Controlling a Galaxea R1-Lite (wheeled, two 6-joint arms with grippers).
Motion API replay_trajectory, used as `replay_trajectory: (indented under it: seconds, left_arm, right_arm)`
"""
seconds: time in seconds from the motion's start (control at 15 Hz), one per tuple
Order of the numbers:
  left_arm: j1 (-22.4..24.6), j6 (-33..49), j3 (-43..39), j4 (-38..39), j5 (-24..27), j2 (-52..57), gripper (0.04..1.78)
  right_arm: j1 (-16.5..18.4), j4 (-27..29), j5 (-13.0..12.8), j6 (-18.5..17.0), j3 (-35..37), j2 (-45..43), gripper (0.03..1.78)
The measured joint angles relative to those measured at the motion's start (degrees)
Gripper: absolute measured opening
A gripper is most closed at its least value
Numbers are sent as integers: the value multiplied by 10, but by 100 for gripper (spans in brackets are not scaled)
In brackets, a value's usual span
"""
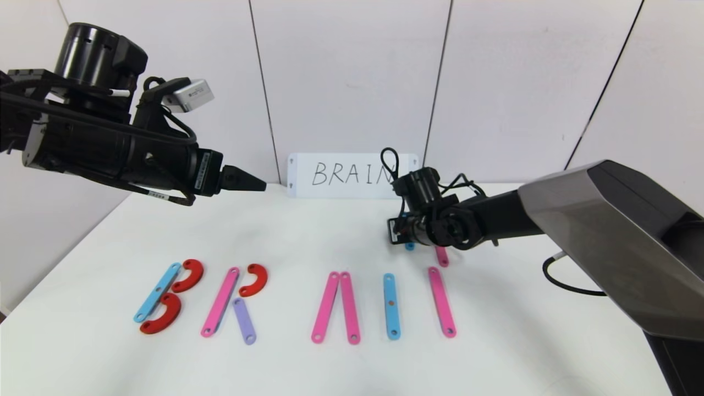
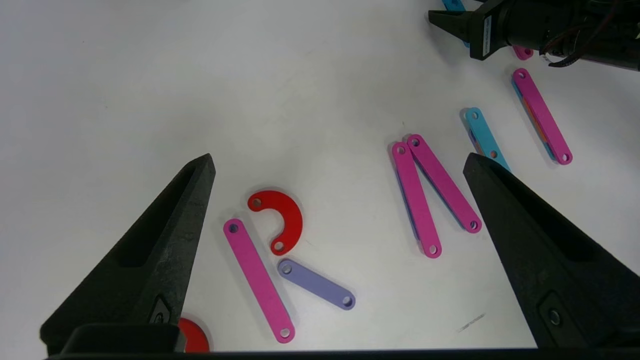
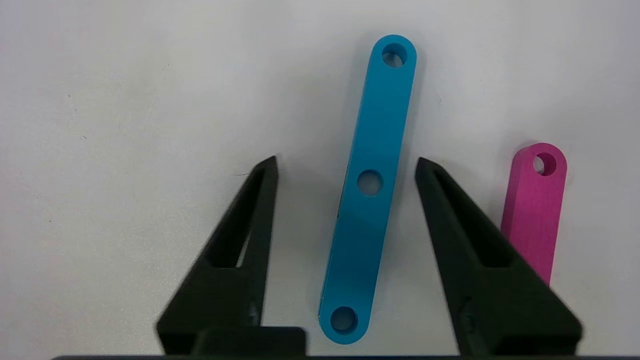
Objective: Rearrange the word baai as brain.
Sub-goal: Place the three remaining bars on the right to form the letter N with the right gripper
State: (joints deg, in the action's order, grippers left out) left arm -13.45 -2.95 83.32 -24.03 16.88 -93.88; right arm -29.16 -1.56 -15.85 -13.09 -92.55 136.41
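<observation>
The word lies in a row near the table's front. B is a light-blue strip (image 1: 158, 291) with two red half-rings (image 1: 188, 275). R is a pink strip (image 1: 220, 301), a red half-ring (image 1: 254, 279) and a purple strip (image 1: 244, 320). Two pink strips (image 1: 337, 307) form an A without a crossbar, then come a blue strip (image 1: 391, 306) and a pink strip (image 1: 441, 301). My right gripper (image 3: 346, 160) is open, low over a loose blue strip (image 3: 370, 190) that lies between its fingers, untouched. A pink strip (image 3: 532, 210) lies beside it. My left gripper (image 2: 339, 157) is open and empty, raised above the R.
A white card (image 1: 352, 175) with "BRAIN" handwritten stands against the back wall. The right arm (image 1: 550, 214) reaches in from the right, behind the letter row. White wall panels close off the table's far edge.
</observation>
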Motion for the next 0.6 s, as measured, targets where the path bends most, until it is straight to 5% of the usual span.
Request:
replay_trajectory:
  seconds: [0.27, 0.6]
  left_arm:
    - [0, 0, 0, 0, 0, 0, 174]
    - [0, 0, 0, 0, 0, 0, 174]
  right_arm:
    - [0, 1, 0, 0, 1, 1, 32]
    - [0, 3, 0, -1, 4, 0, 28]
